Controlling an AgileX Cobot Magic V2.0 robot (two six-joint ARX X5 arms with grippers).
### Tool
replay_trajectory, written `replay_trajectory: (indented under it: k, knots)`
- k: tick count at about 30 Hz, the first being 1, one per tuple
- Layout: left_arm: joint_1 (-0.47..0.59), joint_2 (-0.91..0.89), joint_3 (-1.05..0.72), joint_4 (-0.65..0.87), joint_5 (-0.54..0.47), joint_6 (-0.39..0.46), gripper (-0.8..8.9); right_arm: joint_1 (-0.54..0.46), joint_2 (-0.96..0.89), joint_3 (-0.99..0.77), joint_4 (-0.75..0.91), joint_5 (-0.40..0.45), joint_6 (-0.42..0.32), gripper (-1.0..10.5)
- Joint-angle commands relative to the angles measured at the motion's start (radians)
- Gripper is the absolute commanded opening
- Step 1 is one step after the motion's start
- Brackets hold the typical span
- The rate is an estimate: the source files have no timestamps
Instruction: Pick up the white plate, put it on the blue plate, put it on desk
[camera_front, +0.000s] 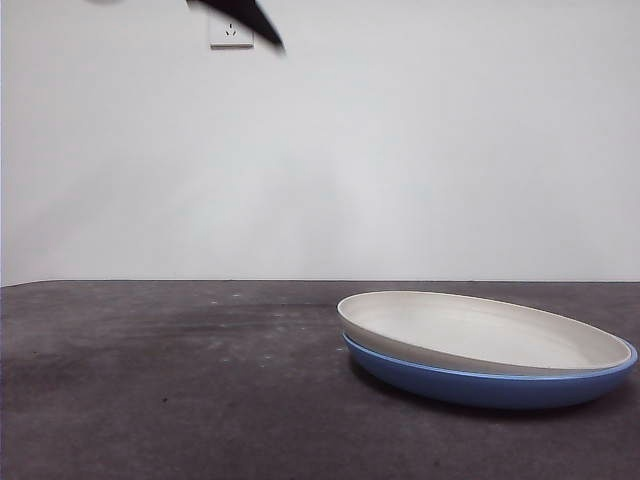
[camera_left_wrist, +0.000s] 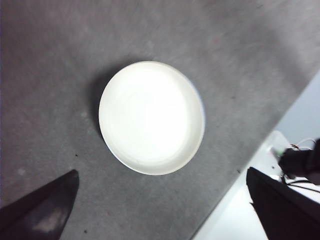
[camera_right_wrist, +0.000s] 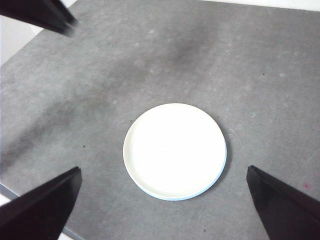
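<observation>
The white plate (camera_front: 480, 330) sat nested on the blue plate (camera_front: 480, 385), on the table (camera_front: 150, 380). My left gripper (camera_left_wrist: 160, 200) and right gripper (camera_right_wrist: 162, 200) both hung high, spread wide, empty. I judged a rim pinch best for lifting the white plate off.

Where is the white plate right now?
The white plate sits stacked on the blue plate, low right in the front view, on the desk; neither tool touches it.

Left gripper (camera_left_wrist: 160, 200), right gripper (camera_right_wrist: 162, 200) raised, jaws spread wide.
</observation>
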Motion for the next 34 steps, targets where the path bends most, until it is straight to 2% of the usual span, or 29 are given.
replay_trajectory:
  k: [1,9,14,19,24,27,34]
  knots:
    - [0.0,-0.063,-0.035,-0.035,-0.001,0.049,6.26,0.003,0.023,0.021,0.005,0.002,0.013,6.2]
    - [0.037,-0.414,-0.338,0.02,-0.001,0.093,6.26,0.003,0.118,0.021,0.036,0.032,0.002,6.2]
    - [0.068,-0.649,-0.577,0.106,-0.002,0.128,6.26,0.003,0.197,0.021,0.034,0.017,0.002,6.2]
    - [0.084,-0.86,-0.734,0.174,-0.002,0.144,6.26,0.003,0.277,0.011,0.034,-0.014,0.007,6.2]
    - [0.084,-1.008,-0.827,0.216,-0.002,0.143,6.26,0.003,0.341,-0.049,0.045,-0.071,0.015,6.2]
    - [0.084,-1.071,-0.873,0.224,-0.002,0.135,6.26,0.002,0.372,-0.114,0.09,-0.081,0.048,6.2]
    - [0.084,-1.167,-0.973,0.249,-0.002,0.068,6.26,0.0,0.433,-0.304,0.239,-0.091,0.092,6.2]
